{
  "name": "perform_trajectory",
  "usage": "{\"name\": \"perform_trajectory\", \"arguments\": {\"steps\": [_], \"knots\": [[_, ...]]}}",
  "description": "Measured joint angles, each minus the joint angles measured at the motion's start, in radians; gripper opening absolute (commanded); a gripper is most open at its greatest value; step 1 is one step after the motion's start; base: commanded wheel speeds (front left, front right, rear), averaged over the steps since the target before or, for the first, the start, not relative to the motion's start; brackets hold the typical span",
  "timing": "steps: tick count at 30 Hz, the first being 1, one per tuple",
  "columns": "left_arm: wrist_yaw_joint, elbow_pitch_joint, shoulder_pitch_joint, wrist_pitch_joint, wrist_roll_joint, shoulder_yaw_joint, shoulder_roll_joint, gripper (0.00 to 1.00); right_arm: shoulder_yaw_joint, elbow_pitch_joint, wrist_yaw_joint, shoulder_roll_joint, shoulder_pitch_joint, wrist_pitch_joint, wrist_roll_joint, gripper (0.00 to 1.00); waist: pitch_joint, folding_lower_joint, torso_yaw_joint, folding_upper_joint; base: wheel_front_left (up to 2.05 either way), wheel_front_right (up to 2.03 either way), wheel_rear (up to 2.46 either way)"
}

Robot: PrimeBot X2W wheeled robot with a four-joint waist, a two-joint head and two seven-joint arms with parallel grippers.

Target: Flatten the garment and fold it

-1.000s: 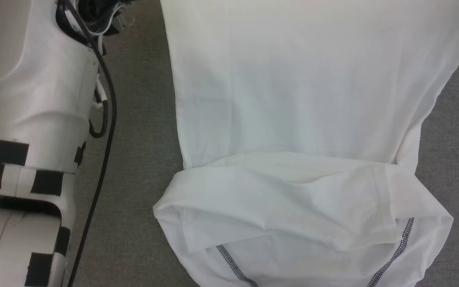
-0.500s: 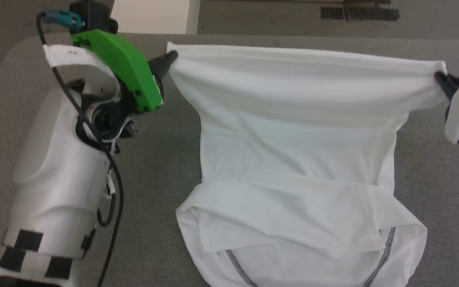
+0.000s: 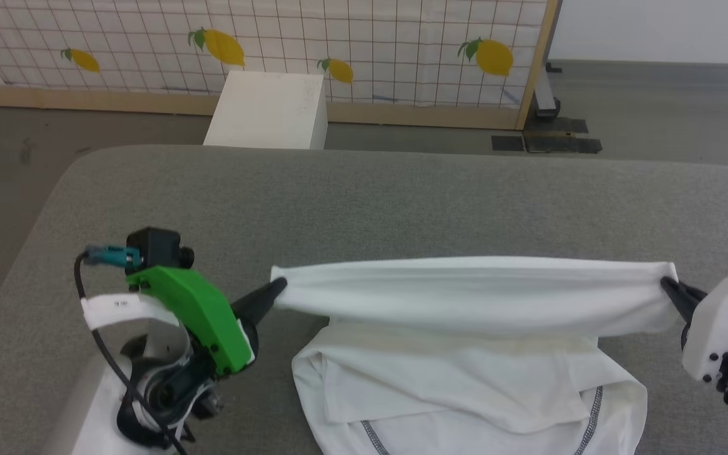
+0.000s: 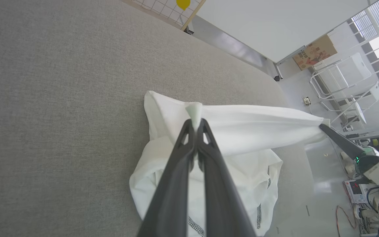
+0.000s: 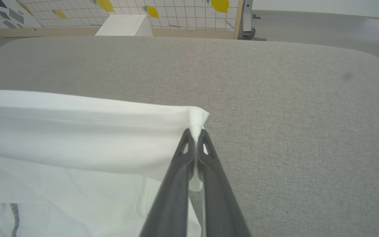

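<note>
Lying nearest on the grey padded table [image 3: 402, 196], the shirt [image 3: 465, 385] is heaped in loose layers, with lines of dark stitching showing along its near edge. Just beyond that heap, one edge of the cloth is lifted off the table and stretched into a taut band running left to right above the layers beneath it.

The left gripper [image 3: 280, 287] is clamped on the left end of that band. In the left wrist view its two dark fingers [image 4: 173, 184] press together, with a small tuft of white fabric poking out past the tips. A green housing [image 3: 196, 316] sits on that arm behind the fingers. The right gripper [image 3: 668, 287] is pinched on the right end of the band in the same way. Its fingers are closed with a nub of cloth caught between them, and a white casing [image 3: 715, 328] sits behind.

Farther on, the table's grey fabric runs to its rounded far edge. Past that edge a white box [image 3: 269, 110] stands on the dull floor [image 3: 655, 101]. Behind the box is a screen [image 3: 339, 38] of white squares printed with yellow lemons, framed in pale wood.
</note>
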Motion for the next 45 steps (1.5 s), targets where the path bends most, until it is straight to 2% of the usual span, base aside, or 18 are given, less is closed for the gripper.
{"name": "perform_trajectory", "arguments": {"steps": [8, 17, 21, 27, 42, 43, 44, 45], "knots": [[0.015, -0.113, 0.25, -0.08, -0.028, 0.027, -0.011, 0.0, -0.062, -0.049, 0.0, 0.071, 0.167, -0.012, -0.008, 0.0, -0.036, 0.0001, -0.009, 0.0, 0.0, 0.0, 0.0], [0.047, -0.125, 0.413, -0.1, -0.068, 0.032, -0.035, 0.0, -0.098, -0.068, 0.0, 0.116, 0.315, -0.003, -0.009, 0.0, -0.019, 0.0001, -0.01, 0.0, 0.0, 0.0, 0.0], [0.073, -0.119, 0.45, -0.094, -0.074, 0.036, -0.034, 0.0, -0.097, -0.061, 0.0, 0.128, 0.357, 0.001, -0.009, 0.0, -0.015, 0.0001, -0.015, 0.0, 0.0, 0.0, 0.0], [0.089, -0.08, 0.477, -0.072, -0.084, 0.033, -0.032, 0.0, -0.087, -0.03, 0.0, 0.127, 0.393, 0.002, -0.01, 0.0, -0.004, 0.0001, -0.017, 0.0, 0.0, 0.0, 0.0], [0.106, 0.046, 0.467, -0.047, -0.063, -0.006, -0.027, 0.0, -0.032, 0.04, 0.0, 0.105, 0.409, 0.02, -0.017, 0.0, 0.023, 0.0001, -0.026, 0.0, 0.0, 0.0, 0.0], [0.106, 0.049, 0.464, -0.047, -0.063, -0.005, -0.027, 0.22, -0.031, 0.04, 0.0, 0.105, 0.409, 0.019, -0.017, 0.0, 0.022, 0.0001, -0.026, 0.0, 0.0, 0.0, 0.0], [0.106, 0.051, 0.46, -0.047, -0.062, -0.006, -0.026, 0.58, -0.029, 0.042, 0.0, 0.105, 0.408, 0.019, -0.017, 0.0, 0.021, 0.0001, -0.026, 0.0, 0.0, 0.0, 0.0], [0.108, 0.052, 0.458, -0.046, -0.058, -0.008, -0.021, 1.0, -0.023, 0.041, 0.0, 0.103, 0.408, 0.019, -0.015, 0.59, 0.019, 0.0001, -0.027, 0.0, 0.0, 0.0, 0.0]]}}
